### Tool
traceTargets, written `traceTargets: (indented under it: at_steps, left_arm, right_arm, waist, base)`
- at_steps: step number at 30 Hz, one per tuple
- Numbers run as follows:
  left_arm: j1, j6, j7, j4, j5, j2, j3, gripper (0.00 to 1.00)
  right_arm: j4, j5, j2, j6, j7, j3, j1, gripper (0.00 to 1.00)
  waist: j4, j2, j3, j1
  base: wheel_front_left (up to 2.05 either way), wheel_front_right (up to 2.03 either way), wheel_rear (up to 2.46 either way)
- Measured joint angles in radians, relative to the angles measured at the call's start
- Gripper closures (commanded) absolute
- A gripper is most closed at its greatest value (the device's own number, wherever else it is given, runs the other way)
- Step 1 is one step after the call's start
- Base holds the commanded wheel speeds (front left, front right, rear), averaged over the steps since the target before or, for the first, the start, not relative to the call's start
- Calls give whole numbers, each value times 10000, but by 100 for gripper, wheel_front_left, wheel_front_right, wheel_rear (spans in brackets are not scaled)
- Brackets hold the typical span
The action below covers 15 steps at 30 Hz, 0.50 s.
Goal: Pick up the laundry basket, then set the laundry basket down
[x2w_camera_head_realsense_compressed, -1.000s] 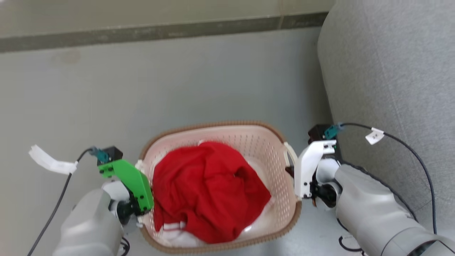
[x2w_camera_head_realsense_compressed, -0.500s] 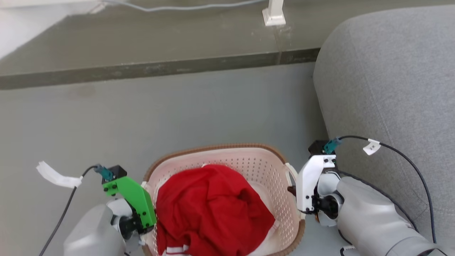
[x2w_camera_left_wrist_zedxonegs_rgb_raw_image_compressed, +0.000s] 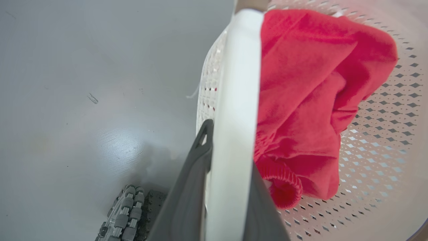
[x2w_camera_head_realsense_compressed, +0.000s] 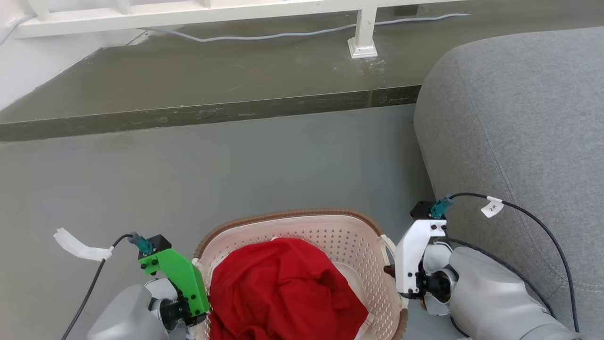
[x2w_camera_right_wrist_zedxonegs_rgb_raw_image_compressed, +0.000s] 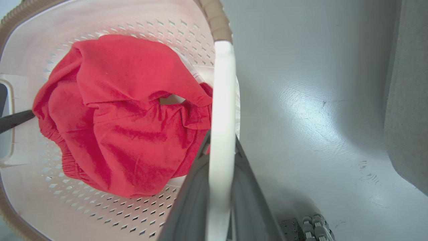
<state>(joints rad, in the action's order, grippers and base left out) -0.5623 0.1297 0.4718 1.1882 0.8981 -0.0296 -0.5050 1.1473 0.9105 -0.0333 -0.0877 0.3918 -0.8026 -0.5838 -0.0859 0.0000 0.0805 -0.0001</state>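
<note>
Closest to the robot, at the bottom edge of the head view, the rounded cream-white perforated plastic laundry basket point(x2w_camera_head_realsense_compressed: 340, 237) with its brown woven-look rim hangs between both arms, holding a crumpled red fabric garment point(x2w_camera_head_realsense_compressed: 283, 293) that fills most of it, with a bit of white cloth point(x2w_camera_head_realsense_compressed: 351, 276) under it. Its left white loop handle point(x2w_camera_left_wrist_zedxonegs_rgb_raw_image_compressed: 238, 100) is clamped between the dark fingers of the left end effector point(x2w_camera_left_wrist_zedxonegs_rgb_raw_image_compressed: 230, 149), and its right white loop handle point(x2w_camera_right_wrist_zedxonegs_rgb_raw_image_compressed: 222, 100) is clamped by the right end effector point(x2w_camera_right_wrist_zedxonegs_rgb_raw_image_compressed: 222, 142). Beyond the basket lies smooth grey floor point(x2w_camera_head_realsense_compressed: 236, 165), with a grey upholstered sofa point(x2w_camera_head_realsense_compressed: 519, 118) to the right, then a dark raised step point(x2w_camera_head_realsense_compressed: 212, 113) and a white railing post point(x2w_camera_head_realsense_compressed: 363, 35).
</note>
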Motion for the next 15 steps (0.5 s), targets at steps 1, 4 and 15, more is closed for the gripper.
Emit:
traceTargets:
  at_steps: [1, 4, 15]
  left_arm:
    - [0, -15, 6, -2, 17, 0, -12, 100]
    - [3, -27, 42, -4, 44, -2, -38, 100]
    - [6, -27, 79, -23, 119, -40, -102, 100]
  right_arm:
    - [-2, 8, -2, 2, 42, -2, 0, 100]
    - [-8, 46, -6, 10, 54, -31, 0, 100]
    - [-52, 111, -8, 27, 67, -134, 0, 100]
  waist:
    - [-3, 0, -6, 0]
    - [-7, 0, -17, 0]
    - [-25, 0, 9, 0]
  base:
    - [0, 0, 0]
    - [0, 0, 0]
    - [0, 0, 0]
